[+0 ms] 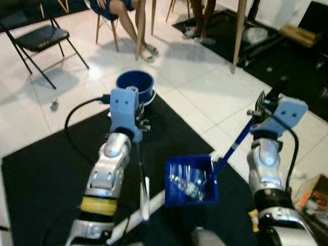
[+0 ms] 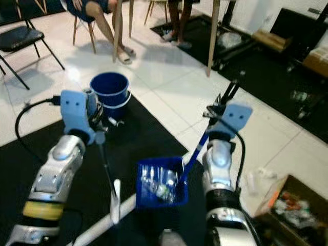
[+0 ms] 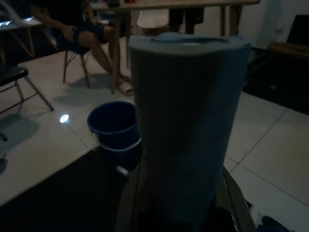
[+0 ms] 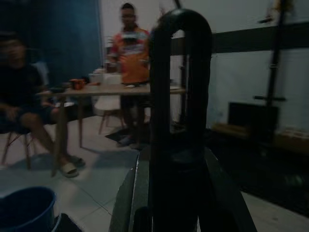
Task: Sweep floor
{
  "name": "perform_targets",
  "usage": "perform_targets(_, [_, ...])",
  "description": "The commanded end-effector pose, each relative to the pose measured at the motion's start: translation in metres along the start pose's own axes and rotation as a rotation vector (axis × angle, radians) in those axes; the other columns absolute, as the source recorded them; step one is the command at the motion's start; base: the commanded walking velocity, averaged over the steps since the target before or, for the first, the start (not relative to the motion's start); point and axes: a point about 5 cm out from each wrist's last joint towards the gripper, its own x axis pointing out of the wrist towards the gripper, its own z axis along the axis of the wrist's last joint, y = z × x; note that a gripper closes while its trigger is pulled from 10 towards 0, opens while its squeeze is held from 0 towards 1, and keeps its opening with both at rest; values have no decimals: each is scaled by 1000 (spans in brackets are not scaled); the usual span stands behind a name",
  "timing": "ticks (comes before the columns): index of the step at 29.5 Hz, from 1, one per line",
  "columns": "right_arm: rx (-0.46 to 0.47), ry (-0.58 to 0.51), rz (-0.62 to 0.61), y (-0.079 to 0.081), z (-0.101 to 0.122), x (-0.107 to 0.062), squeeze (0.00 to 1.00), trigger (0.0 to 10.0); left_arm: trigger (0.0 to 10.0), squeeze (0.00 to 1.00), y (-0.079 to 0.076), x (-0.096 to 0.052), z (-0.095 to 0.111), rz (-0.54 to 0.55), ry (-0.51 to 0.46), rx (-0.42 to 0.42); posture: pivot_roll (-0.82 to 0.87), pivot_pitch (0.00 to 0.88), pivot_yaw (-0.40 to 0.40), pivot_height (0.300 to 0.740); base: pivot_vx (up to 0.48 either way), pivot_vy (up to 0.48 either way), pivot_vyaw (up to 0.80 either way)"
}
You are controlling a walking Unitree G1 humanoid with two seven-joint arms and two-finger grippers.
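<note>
My left gripper [image 1: 137, 126] is shut on a thin dark broom stick [image 1: 140, 169] that runs down to a white part [image 1: 145, 199] near the mat. In the left wrist view a thick blue-grey handle [image 3: 186, 125] stands between the fingers. My right gripper [image 1: 259, 114] is shut on the long blue handle [image 1: 233, 146] of a blue dustpan [image 1: 207, 193]. The pan sits low between my arms and holds a clear plastic bottle [image 1: 185, 183]. The handle's black loop [image 4: 181, 92] rises in the right wrist view. A blue bucket [image 1: 135, 85] stands ahead at the black mat's far edge.
I stand on a black mat [image 1: 41, 174] over white tiles. A black folding chair [image 1: 38, 38] is at far left, a seated person's legs [image 1: 128, 25] and wooden table legs [image 1: 240, 31] are beyond the bucket. A cardboard box [image 2: 292, 205] of clutter lies at right. Small debris [image 1: 54, 105] lies on the tiles.
</note>
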Motion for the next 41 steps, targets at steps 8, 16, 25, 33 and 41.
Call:
perform_targets(8, [58,-127,103,29,28,2,0,10000,10000,0,-3,2,13,3,-32,-159,119,33,13,740,0,0,0])
perform_targets(16, [53,-186,161,40,44,4,0,10000,10000,0,-6,2,37,-33,-142,-38,120,34,12,740,0,0,0])
perform_targets(25, [29,-198,174,40,48,5,0,10000,10000,0,-10,-4,42,-57,-173,-27,124,36,7,740,0,0,0])
perform_targets(33, [5,-204,177,38,48,5,0,10000,10000,0,-12,-3,38,-40,-161,-23,123,37,3,740,0,0,0])
perform_targets(41, [-14,-132,156,30,30,3,0,10000,10000,0,-6,-8,39,-8,-215,-56,124,39,-3,740,0,0,0])
